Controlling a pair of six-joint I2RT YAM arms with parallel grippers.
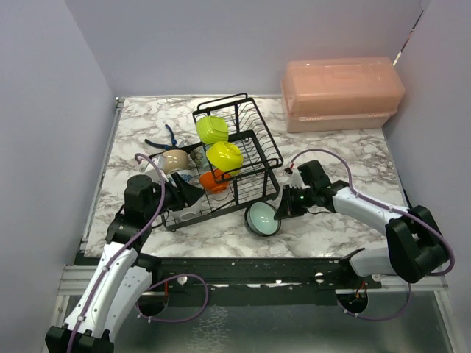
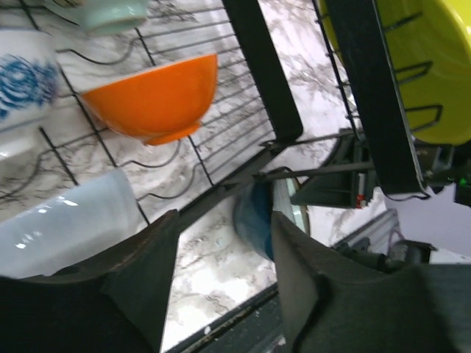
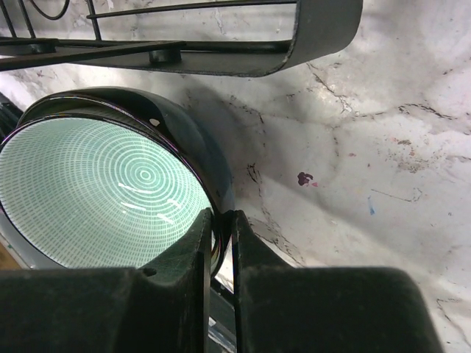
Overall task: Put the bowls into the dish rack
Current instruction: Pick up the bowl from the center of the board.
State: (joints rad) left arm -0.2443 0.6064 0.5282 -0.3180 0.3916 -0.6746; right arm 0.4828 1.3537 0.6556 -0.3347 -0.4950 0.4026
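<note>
Black rubber fingers of the right gripper (image 3: 221, 220) are nearly closed, pinching the rim of the teal bowl (image 3: 110, 191). One finger is inside the ribbed pale-green hollow and the other is against the dark glossy outside. From above, this gripper meets the bowl at its 3 o'clock side. The bowl is tipped only slightly, with its mouth facing mostly up. Whether it rests on the marble or hangs just off it cannot be told. It is outside the dish rack (image 1: 254, 143), at the rack's 5 o'clock, just beside the near corner.

The left gripper (image 2: 224, 220) is at the rack's 8 o'clock end, its fingers partly spread with nothing between them. In its wrist view a white bowl (image 2: 66, 220) lies just beside one finger on the lower wires. An orange bowl (image 2: 154, 99) sits in the slots at 11 o'clock beyond it, and a blue-patterned bowl (image 2: 22, 88) at 10 o'clock.

Two yellow-green bowls (image 1: 212, 129) stand tilted in the upper basket. A beige bowl (image 1: 174, 160) is at the rack's 9 o'clock end; whether it is slotted in is unclear. A pink box (image 1: 342, 94) stands well apart at 1 o'clock.
</note>
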